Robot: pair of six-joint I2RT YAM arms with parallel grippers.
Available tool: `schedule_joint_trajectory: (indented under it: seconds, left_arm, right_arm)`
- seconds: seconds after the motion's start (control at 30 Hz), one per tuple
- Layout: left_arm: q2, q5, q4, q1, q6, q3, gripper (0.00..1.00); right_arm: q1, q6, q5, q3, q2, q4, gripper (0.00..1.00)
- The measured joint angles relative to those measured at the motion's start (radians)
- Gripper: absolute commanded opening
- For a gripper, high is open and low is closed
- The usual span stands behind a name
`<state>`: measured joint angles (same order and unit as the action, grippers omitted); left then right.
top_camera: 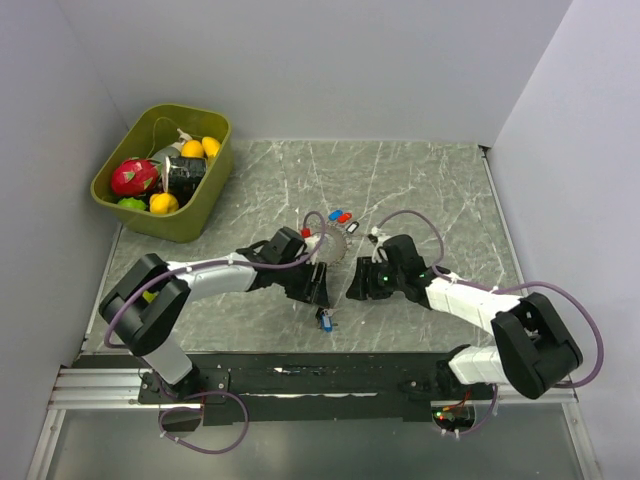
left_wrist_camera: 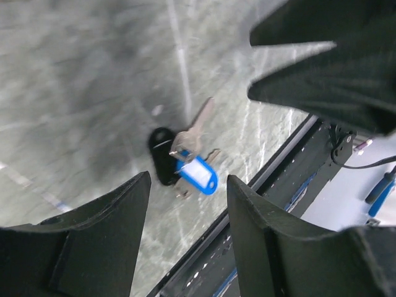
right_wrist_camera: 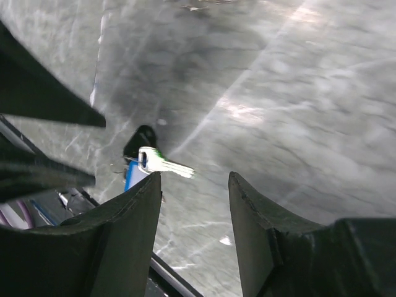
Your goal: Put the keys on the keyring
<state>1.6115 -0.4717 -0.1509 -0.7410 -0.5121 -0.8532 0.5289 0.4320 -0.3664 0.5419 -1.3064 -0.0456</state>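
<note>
A silver key (left_wrist_camera: 195,127) joined to a blue tag (left_wrist_camera: 198,174) and a black tag (left_wrist_camera: 162,154) lies near the table's front edge (top_camera: 325,320), between and just in front of both grippers. It also shows in the right wrist view (right_wrist_camera: 166,164). My left gripper (top_camera: 318,288) (left_wrist_camera: 189,185) is open and empty above it. My right gripper (top_camera: 357,285) (right_wrist_camera: 194,179) is open and empty beside it. The silvery keyring (top_camera: 335,247) lies behind the grippers, partly hidden by the left wrist. Small red and blue keys (top_camera: 340,215) and a dark one (top_camera: 352,227) lie near it.
A green bin (top_camera: 205,195) of toy fruit stands at the back left. The black front rail (top_camera: 320,370) runs just below the tagged key. Walls close in the left, back and right sides.
</note>
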Motion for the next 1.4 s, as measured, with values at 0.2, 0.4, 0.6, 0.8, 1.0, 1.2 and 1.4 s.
schedule_joint_trajectory:
  seconds: [0.2, 0.4, 0.6, 0.8, 1.0, 1.2, 1.4]
  left_arm:
    - [0.023, 0.045, 0.033, -0.034, 0.003, -0.006, 0.54]
    - [0.039, 0.064, 0.055, -0.049, 0.004, -0.006, 0.50]
    - [0.054, 0.078, 0.079, -0.089, 0.022, -0.006, 0.42]
    - [0.081, 0.105, 0.079, -0.106, 0.030, -0.006, 0.37]
    - [0.081, 0.146, 0.077, -0.113, 0.042, -0.007, 0.22]
    - [0.081, 0.178, 0.070, -0.120, 0.057, -0.008, 0.10]
    - [0.081, 0.197, 0.055, -0.140, 0.073, -0.019, 0.01]
  right_arm:
    - [-0.045, 0.005, -0.035, -0.027, 0.041, 0.001, 0.56]
    - [-0.058, 0.005, -0.055, -0.028, 0.056, 0.002, 0.56]
    - [-0.068, 0.000, -0.078, -0.045, 0.057, 0.006, 0.56]
    - [-0.069, -0.006, -0.090, -0.045, 0.057, 0.009, 0.56]
    - [-0.073, -0.006, -0.095, -0.046, 0.057, 0.010, 0.56]
    - [-0.076, -0.006, -0.096, -0.046, 0.057, 0.023, 0.56]
    - [-0.076, -0.006, -0.095, -0.046, 0.062, 0.024, 0.56]
